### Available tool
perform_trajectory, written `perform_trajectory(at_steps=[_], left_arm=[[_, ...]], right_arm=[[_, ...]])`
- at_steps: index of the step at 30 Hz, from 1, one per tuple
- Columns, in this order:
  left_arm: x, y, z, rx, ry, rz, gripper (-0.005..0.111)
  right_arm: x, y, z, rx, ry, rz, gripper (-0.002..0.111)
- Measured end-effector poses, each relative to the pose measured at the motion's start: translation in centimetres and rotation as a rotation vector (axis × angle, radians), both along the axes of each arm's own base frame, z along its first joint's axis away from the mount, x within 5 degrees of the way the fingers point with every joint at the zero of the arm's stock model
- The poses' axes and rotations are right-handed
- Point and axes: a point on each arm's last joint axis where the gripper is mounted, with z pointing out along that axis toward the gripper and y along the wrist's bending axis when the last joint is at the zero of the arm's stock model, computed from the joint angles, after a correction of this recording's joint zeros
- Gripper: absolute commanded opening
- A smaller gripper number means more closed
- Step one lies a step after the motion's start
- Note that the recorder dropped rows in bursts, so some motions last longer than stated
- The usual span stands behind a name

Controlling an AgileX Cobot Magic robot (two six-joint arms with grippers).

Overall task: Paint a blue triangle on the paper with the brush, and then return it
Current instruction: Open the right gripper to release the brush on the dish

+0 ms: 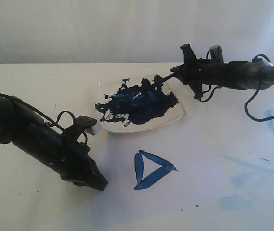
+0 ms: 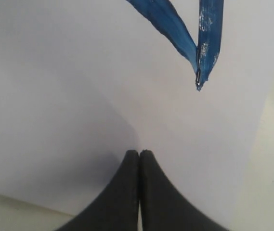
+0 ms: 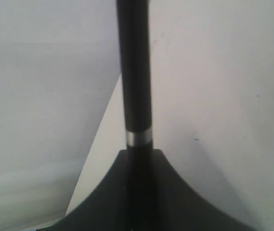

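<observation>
Painting step is being judged done: the blue triangle [image 1: 152, 178] is showing closed, three thick strokes, on the paper [image 1: 194, 144], just in front of the dish [image 1: 174, 117]. Return step is being judged as in hand.

The brush [image 1: 163, 78] is being held by the right gripper [image 1: 179, 70]. Its jaws are being kept narrow, clamped on the handle just behind the silver band, as seen in the right wrist view. The bristle end is being pointed into the middle of the paint blotch [image 1: 137, 103] in the dish. Whether it is touching the paint cannot be told.

The left gripper [image 2: 139, 154] is being rested low over the paper, jaws pressed together and holding nothing. One triangle corner is showing ahead of it, apart.

Next move, as judged: the brush is to be lowered until it is supported on the dish, then the jaws widened and the arm drawn back. No separate brush rest is being shown. Care is being called for so the wet triangle is not smeared.
</observation>
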Motion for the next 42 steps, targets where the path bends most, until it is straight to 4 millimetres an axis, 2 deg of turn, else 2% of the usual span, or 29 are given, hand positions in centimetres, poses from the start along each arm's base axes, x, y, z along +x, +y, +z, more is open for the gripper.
perform_trajectory(at_steps=[3, 24, 27, 34, 42], left_arm=[[0.0, 0.0, 0.0, 0.0, 0.0, 0.0, 0.0], [0.0, 0.0, 0.0, 0.0, 0.0, 0.0, 0.0], [0.0, 0.0, 0.0, 0.0, 0.0, 0.0, 0.0], [0.0, 0.0, 0.0, 0.0, 0.0, 0.0, 0.0], [0.0, 0.0, 0.0, 0.0, 0.0, 0.0, 0.0]], right_arm=[[-0.01, 0.0, -0.71, 0.01, 0.025, -0.008, 0.0], [0.0, 0.05, -0.83, 0.008, 0.029, -0.015, 0.001], [0.01, 0.05, -0.82, 0.009, 0.029, -0.016, 0.008], [0.01, 0.05, -0.82, 0.009, 0.029, -0.016, 0.035], [-0.01, 0.08, -0.8, 0.012, 0.029, -0.012, 0.055]])
